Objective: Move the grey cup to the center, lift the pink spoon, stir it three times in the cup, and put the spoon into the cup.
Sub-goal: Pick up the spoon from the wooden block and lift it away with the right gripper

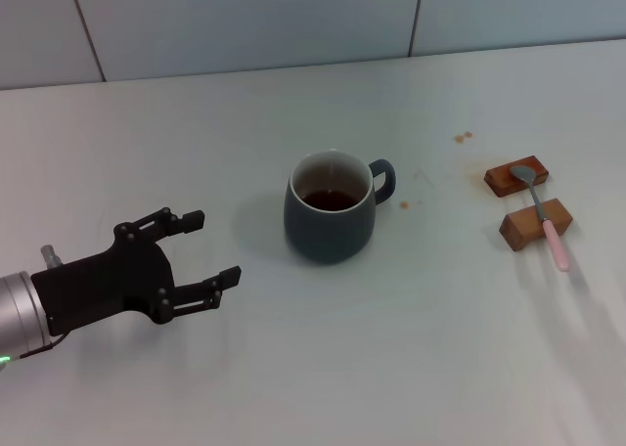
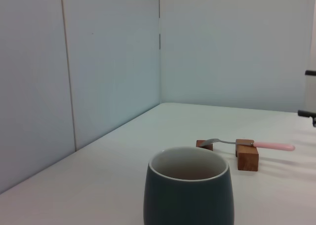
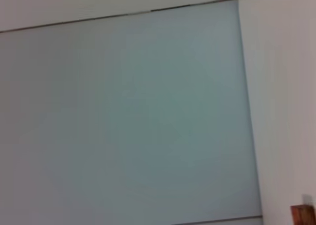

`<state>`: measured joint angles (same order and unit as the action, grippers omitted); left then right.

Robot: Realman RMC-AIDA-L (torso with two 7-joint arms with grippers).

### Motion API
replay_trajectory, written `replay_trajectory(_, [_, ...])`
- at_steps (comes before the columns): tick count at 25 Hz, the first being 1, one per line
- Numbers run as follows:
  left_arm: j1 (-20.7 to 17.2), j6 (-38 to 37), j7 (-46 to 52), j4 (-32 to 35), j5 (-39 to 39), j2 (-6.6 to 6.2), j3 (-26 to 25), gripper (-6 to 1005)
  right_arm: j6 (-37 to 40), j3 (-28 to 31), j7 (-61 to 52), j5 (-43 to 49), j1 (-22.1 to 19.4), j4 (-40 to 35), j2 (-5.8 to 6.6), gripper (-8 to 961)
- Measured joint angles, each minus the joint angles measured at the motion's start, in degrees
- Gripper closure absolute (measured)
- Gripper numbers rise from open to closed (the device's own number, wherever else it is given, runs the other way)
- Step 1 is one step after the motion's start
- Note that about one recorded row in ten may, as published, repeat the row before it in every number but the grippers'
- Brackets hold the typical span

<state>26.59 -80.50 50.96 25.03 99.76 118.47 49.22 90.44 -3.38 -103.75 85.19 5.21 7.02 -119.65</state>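
Head view alone shows grey cup (image 1: 330, 218) handle (image 1: 383, 181) and left gripper (image 1: 210, 246).

Cup (image 1: 330, 226) is showing dark blue-grey outside, cream inside, brown liquid. Spoon (image 1: 544, 211) is sporting a pink handle, grey bowl, on brown blocks (image 1: 534, 223). Left gripper (image 1: 213, 246) is looking black.

grey cup (image 1: 330, 221): smooth glazed ceramic, soft sheen, pale glossy inside
pink spoon (image 1: 541, 212): shiny grey metal bowl, smooth matt pink handle
blocks (image 1: 534, 222): brown wood, matt
table (image 1: 391, 348): smooth, pale, matt
left gripper (image 1: 213, 248): matt black
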Motion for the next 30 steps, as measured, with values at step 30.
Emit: replay_trajectory(30, [0.3,0.0,0.28,0.02,0.0,-0.13,0.0,146,-9.11,-2.9,1.03,-0.16,3.91,3.05,0.03,123])
